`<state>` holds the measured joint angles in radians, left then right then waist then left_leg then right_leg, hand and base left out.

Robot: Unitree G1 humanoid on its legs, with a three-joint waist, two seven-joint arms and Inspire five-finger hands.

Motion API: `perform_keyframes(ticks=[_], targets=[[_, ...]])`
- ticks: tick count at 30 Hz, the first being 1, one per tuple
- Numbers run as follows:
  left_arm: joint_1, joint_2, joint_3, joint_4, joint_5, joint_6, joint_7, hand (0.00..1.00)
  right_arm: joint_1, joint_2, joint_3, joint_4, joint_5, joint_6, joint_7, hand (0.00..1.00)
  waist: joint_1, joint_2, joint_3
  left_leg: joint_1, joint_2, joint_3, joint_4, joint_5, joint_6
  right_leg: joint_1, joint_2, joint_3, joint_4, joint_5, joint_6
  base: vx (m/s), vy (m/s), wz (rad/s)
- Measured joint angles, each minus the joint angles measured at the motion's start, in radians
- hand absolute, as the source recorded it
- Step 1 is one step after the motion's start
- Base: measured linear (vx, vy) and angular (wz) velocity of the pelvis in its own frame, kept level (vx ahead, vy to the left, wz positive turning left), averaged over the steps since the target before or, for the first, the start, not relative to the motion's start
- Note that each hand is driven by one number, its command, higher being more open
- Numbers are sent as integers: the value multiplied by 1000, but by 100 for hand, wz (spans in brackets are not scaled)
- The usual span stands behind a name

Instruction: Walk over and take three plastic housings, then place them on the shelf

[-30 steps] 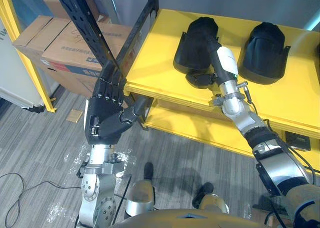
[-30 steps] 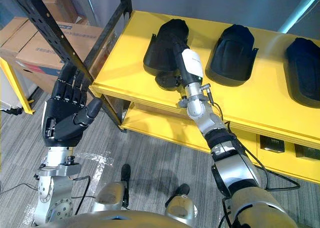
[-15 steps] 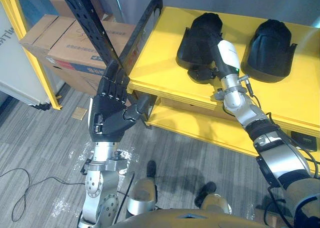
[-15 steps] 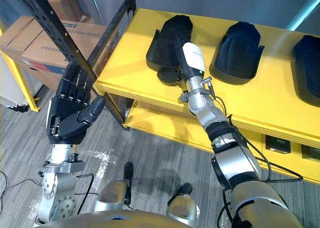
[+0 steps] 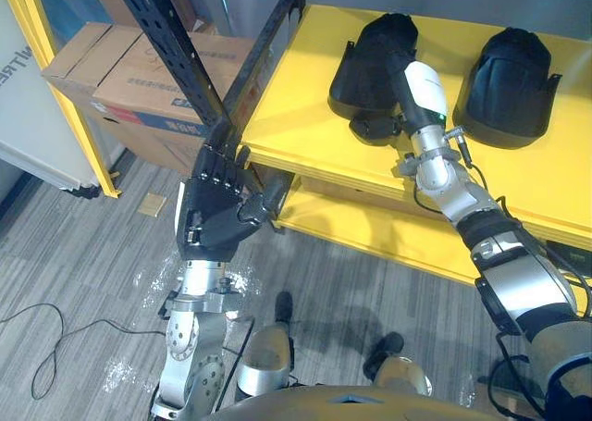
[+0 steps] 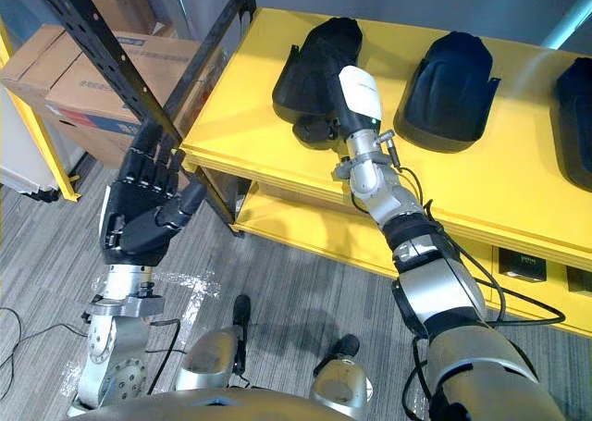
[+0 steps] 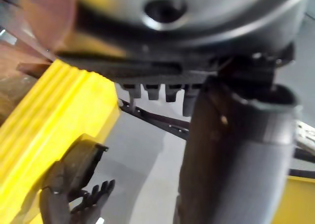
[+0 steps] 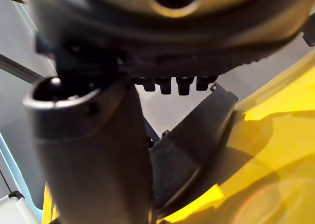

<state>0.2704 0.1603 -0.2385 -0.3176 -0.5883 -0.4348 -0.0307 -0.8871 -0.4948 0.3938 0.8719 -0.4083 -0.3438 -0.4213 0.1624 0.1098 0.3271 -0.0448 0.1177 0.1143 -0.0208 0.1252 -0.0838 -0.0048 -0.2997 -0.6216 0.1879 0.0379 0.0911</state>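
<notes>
On yellow shelf [image 5: 305,106], housings [image 5: 513,74], right hand [image 5: 375,127] at one, grip unclear, left hand [image 5: 215,217] spread

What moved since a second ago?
The whole picture shifted because the camera moved. Nothing was grabbed or let go. The right hand still rests on the leftmost housing on the yellow shelf, and the left hand stays open, raised beside the shelf's corner.

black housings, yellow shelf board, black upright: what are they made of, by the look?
Housings: matte black, thin-walled moulded shells with side flanges; looks like plastic.
Shelf board: smooth yellow with soft reflections; painted metal or coated board, can't tell.
Upright: black, rows of punched holes; likely painted steel.
</notes>
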Motion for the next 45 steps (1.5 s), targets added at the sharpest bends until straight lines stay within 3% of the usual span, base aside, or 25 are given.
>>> perform_keyframes(ticks=[11, 16, 18, 22, 25, 32, 37, 41, 45], targets=[[5, 6, -3, 3, -3, 0, 4, 100, -3, 0, -9, -16, -19, 4, -49, 100, 0, 0, 0, 13, 1, 19, -3, -1, -1, -5, 1, 21, 0, 1, 1, -21, -15, -4], [18, 5, 0, 2, 2, -2, 20, 100, 285, 1, -138, -502, -23, 2, -104, 100, -11, -3, -2, 56, 4, 50, -35, -3, -3, 24, 20, 38, -53, 20, 11, 13, -25, -17], [31, 6, 5, 0, 2, -7, 35, 100, 380, 27, -179, -637, -57, 2, -113, 100, -37, -14, -10, 69, 4, 65, -46, -5, -5, 32, 26, 48, -76, 30, 16, 38, -16, -19], [48, 6, 20, 0, 4, -7, 58, 100, 615, 97, -292, -915, -48, -2, -112, 100, -75, -52, -51, 93, 9, 113, -62, -18, -12, 43, 51, 83, -141, 60, 20, 60, -24, -31], [46, 4, 55, 0, 7, -7, 78, 100, 761, 146, -367, -1049, 49, -27, -65, 100, -108, -78, -84, 126, 17, 148, -62, -34, -21, 68, 66, 109, -172, 66, 22, 69, -32, -29], [38, -8, 100, -10, 44, -1, 83, 100, 934, 207, -456, -1088, 122, -29, -14, 100, -143, -71, -170, 153, 31, 191, -63, -55, -31, 84, 91, 143, -214, 81, 21, 24, -19, -19], [42, -41, 133, -48, 47, 5, 71, 100, 1034, 242, -534, -1088, 189, 33, 20, 100, -150, -57, -185, 163, 34, 205, -63, -56, -34, 92, 98, 158, -229, 84, 19, -4, -5, -8], [49, -43, 149, -48, 57, 10, 69, 100, 1064, 279, -558, -1070, 189, 78, -11, 100, -165, -54, -200, 173, 37, 233, -63, -62, -37, 88, 106, 183, -246, 95, 18, 6, 4, -20], [53, -45, 204, -7, 288, 31, 218, 100, 1077, 340, -648, -919, 264, 84, -113, 100, -169, -69, -219, 174, 45, 269, -63, -68, -42, 64, 116, 214, -247, 99, 13, 19, -1, -24]])
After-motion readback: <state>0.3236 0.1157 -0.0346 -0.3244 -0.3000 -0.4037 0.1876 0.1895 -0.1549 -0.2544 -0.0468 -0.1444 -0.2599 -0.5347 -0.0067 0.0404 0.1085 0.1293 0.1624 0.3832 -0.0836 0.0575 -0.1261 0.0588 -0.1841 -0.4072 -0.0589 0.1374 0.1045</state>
